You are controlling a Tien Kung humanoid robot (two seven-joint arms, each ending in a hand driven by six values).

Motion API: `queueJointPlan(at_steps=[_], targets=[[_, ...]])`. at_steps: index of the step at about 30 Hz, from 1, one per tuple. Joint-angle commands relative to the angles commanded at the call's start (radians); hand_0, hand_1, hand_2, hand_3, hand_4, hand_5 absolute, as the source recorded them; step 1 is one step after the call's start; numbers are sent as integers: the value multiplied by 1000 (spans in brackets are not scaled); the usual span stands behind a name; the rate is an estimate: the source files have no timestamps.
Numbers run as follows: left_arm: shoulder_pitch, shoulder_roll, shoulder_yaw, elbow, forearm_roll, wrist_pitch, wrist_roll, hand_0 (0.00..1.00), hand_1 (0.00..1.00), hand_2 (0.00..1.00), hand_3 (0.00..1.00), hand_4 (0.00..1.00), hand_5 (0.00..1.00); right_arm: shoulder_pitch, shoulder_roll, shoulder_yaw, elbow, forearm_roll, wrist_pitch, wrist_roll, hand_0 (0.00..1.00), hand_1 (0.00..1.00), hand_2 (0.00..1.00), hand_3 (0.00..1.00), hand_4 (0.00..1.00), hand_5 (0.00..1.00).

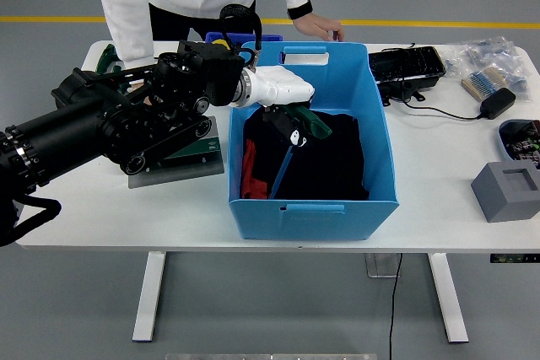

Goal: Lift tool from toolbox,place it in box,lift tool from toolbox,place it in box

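While hand (283,107) grips, tool (291,145) half-hidden.

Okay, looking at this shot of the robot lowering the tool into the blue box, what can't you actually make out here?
All in the head view:
- Green tool holder: mostly hidden by the left arm, so its remaining tools can't be counted.
- Tool: its handle is only partly covered by the left hand; whether the tip touches the black cloth is unclear.
- Blue box: the cloth hides its bottom.
- Right arm: out of frame.
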Motion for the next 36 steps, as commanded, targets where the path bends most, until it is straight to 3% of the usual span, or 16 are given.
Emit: queueJointPlan(at_steps=[1, 2, 7, 8, 9, 13, 14, 15, 20, 23, 28, 32, 33, 36], targets=[[1, -3, 0, 3, -5, -4, -4, 224, 187, 219, 332, 856, 681, 0, 0, 1, 0, -2, -1, 0, 682, 660, 750, 633, 857, 718], [2, -7, 0, 7, -12, -8, -12, 308, 394, 471, 543, 908, 719, 0, -1, 3, 0, -5, -1, -1, 682, 660, 749, 632, 858, 718], [10, -28, 5, 29, -50, -2, -59, 308, 394, 471, 543, 908, 719, -3, -3, 18, 2, -27, -5, -5, 682, 660, 749, 632, 858, 718], [12, -33, 5, 34, -54, 4, -69, 448, 570, 630, 644, 943, 745, -3, -3, 22, 3, -36, -5, -7, 679, 658, 751, 631, 857, 717], [13, -34, 6, 36, -55, 7, -73, 448, 570, 630, 644, 943, 745, -4, -4, 24, 3, -40, -5, -8, 679, 658, 751, 631, 857, 717], [15, -48, -2, 56, -54, 75, -115, 448, 570, 630, 644, 943, 745, -4, -6, 33, 6, -56, -7, -11, 679, 658, 751, 631, 857, 717], [14, -53, -10, 67, -44, 106, -128, 448, 570, 630, 644, 943, 745, -4, -7, 35, 7, -60, -8, -12, 679, 658, 751, 631, 857, 717], [12, -58, -20, 78, -32, 138, -138, 555, 671, 723, 686, 951, 738, -4, -7, 38, 7, -65, -8, -13, 677, 658, 749, 630, 857, 718], [1, -73, -101, 126, 34, 253, -170, 555, 671, 723, 686, 951, 738, -3, -10, 46, 11, -83, -10, -18, 677, 658, 749, 630, 857, 718], [4, -66, -162, 124, 63, 281, -176, 584, 692, 747, 699, 956, 737, -5, -11, 46, 12, -83, -10, -17, 676, 657, 747, 630, 857, 719], [22, -37, -250, 97, 150, 255, -154, 564, 657, 711, 690, 958, 736, -5, -10, 40, 11, -72, -9, -14, 676, 657, 747, 629, 857, 719], [57, 14, -322, 61, 263, 196, -116, 564, 657, 711, 690, 958, 736, -6, -9, 31, 10, -57, -8, -10, 676, 657, 747, 629, 857, 719], [83, 34, -361, 42, 312, 191, -107, 446, 591, 653, 671, 958, 741, -7, -8, 29, 9, -53, -7, -8, 675, 655, 745, 628, 856, 719], [150, 66, -473, 10, 413, 188, -88, 446, 591, 653, 671, 958, 741, -10, -5, 24, 8, -38, -8, -4, 675, 655, 745, 628, 856, 719]])
